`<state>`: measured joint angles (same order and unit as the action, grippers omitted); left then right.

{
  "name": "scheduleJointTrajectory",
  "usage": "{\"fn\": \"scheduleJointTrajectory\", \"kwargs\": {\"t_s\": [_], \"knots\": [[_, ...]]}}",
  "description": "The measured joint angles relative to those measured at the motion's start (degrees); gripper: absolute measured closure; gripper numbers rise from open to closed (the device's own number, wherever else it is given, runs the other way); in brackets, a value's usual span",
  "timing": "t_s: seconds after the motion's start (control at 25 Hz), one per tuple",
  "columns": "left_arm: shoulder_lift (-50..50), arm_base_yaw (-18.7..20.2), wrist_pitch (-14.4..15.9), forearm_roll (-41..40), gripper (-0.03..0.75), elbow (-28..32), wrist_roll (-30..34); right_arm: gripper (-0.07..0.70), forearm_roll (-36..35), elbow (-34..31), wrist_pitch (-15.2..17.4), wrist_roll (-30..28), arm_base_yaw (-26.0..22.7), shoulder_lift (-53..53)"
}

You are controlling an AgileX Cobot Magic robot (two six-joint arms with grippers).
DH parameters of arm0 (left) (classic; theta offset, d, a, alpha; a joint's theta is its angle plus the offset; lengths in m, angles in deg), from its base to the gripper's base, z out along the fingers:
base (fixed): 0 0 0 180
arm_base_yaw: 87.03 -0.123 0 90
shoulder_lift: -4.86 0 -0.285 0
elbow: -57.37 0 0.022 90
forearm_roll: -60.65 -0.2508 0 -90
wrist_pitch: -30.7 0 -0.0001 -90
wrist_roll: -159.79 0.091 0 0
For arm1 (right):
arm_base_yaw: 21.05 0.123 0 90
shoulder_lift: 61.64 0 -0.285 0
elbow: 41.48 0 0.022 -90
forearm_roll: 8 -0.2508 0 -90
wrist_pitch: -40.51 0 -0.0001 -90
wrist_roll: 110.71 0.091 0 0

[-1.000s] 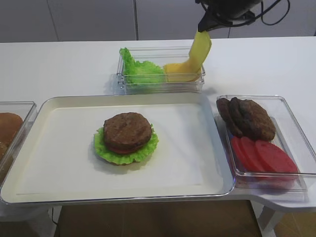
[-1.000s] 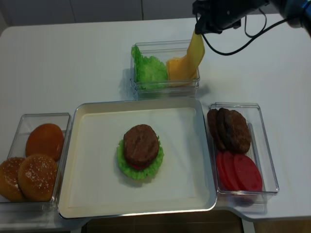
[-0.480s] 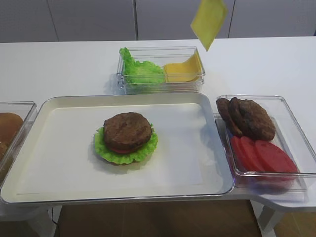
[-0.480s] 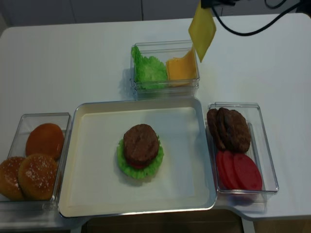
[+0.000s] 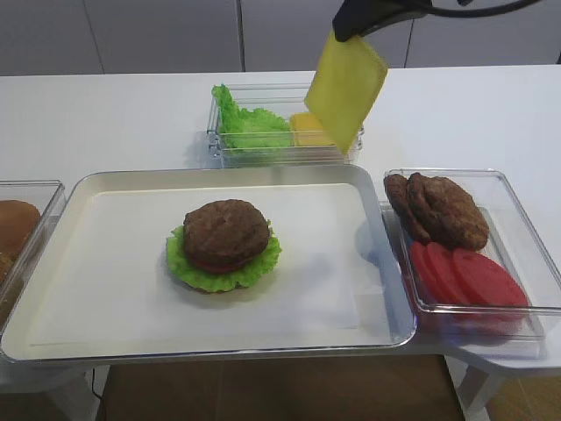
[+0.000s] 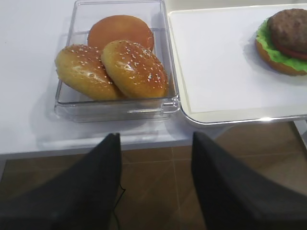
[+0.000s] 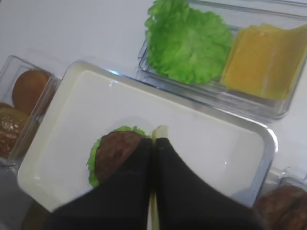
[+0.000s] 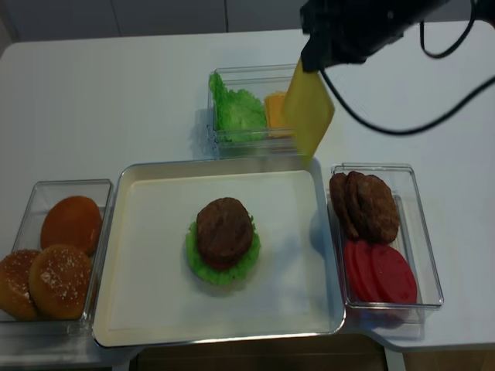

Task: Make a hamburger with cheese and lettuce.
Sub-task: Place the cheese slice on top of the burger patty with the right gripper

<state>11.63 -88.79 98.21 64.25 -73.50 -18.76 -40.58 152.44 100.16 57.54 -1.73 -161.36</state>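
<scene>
The hamburger [image 5: 225,246] sits near the middle of the metal tray [image 5: 105,298], a brown patty over a red slice and green leaf; it also shows in the realsense view [image 8: 223,241]. My right gripper [image 5: 349,28] is shut on a yellow cheese slice [image 5: 345,90] that hangs in the air above the tray's back right corner [image 8: 308,117]. In the right wrist view the gripper [image 7: 154,140] shows the cheese edge [image 7: 159,130] between its shut jaws. Loose lettuce [image 5: 250,123] and more cheese [image 7: 264,60] lie in the back box. My left gripper [image 6: 153,139] is open and empty, over the floor before the table edge.
A clear box [image 8: 387,294] at the right holds overlapping brown patties [image 5: 443,210] and red slices [image 5: 469,276]. A clear box [image 6: 72,108] at the left holds three buns [image 6: 134,67]. The back box [image 5: 280,153] stands behind the tray.
My right gripper has lifted the cheese slice clear of the back box, then brought it forward toward the tray. The hamburger has not moved.
</scene>
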Motion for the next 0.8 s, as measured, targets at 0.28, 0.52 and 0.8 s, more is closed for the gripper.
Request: {"fn": "scheduleJointTrajectory", "kwargs": {"t_s": [0.28,0.52,0.8], "knots": [[0.0,0.0,0.0,0.0,0.357,0.0,0.0,0.626,-0.1,-4.7,-2.0,0.0,8.4,3.0],[0.0,0.0,0.0,0.0,0.356,0.0,0.0,0.626,-0.3,-4.7,-7.0,0.7,16.1,3.0],[0.0,0.0,0.0,0.0,0.357,0.0,0.0,0.626,-1.2,-4.7,-8.7,1.1,19.9,0.8]]}}
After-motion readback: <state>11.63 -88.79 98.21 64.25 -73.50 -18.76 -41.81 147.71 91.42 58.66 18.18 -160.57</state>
